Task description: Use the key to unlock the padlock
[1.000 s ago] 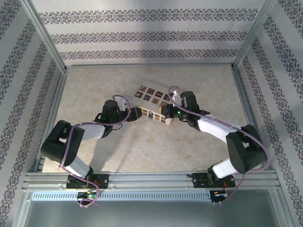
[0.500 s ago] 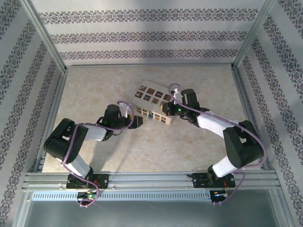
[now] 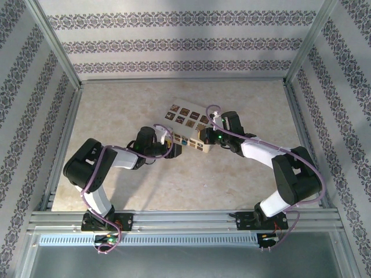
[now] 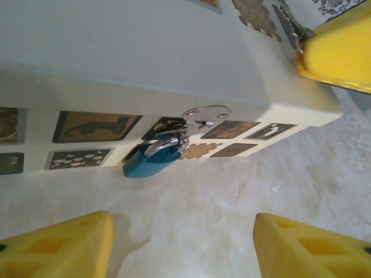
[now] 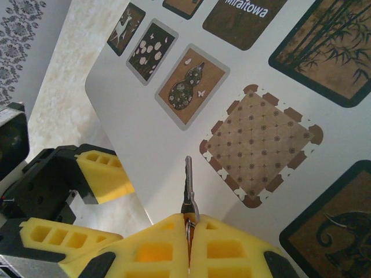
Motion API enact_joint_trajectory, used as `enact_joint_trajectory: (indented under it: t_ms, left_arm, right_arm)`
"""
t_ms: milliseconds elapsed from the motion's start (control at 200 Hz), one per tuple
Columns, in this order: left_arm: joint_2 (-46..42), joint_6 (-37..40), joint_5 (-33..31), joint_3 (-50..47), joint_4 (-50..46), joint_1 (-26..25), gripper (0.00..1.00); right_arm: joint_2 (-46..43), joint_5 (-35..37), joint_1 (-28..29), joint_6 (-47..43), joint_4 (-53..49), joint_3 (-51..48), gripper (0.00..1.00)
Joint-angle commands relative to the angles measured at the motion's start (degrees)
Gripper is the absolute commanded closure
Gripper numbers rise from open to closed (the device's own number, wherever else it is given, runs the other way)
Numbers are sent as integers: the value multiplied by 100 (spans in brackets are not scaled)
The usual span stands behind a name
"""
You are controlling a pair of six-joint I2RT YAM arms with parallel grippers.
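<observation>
The padlock (image 4: 152, 161) hangs from a metal hasp (image 4: 206, 113) on the near side of the cream box (image 3: 184, 128), in the middle of the table (image 3: 116, 110). The left gripper (image 4: 182, 244) is wide open, with its 2 yellow fingers (image 4: 61, 246) just near the padlock and apart from it. The right gripper (image 5: 189, 223) is closed on the key (image 5: 188, 185), over the right end of the box top.

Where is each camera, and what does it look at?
Top: above and behind, looking down at table, both arms and box.
Left wrist: on the left gripper, facing the box's side and padlock; its open yellow fingers show.
Right wrist: on the right gripper, looking down on the box top; its fingers pinch the key.
Both wrist views share the box and the other gripper.
</observation>
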Motion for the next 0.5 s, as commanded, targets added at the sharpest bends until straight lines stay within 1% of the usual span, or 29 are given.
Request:
enact_joint_trajectory:
  t_ms: [0, 500]
  left_arm:
    - [147, 254, -11, 194, -1, -116, 36]
    - [692, 782, -267, 730, -265, -215, 40]
  right_arm:
    - [75, 129, 50, -101, -137, -54, 100]
    - [99, 118, 94, -129, -288, 40, 100]
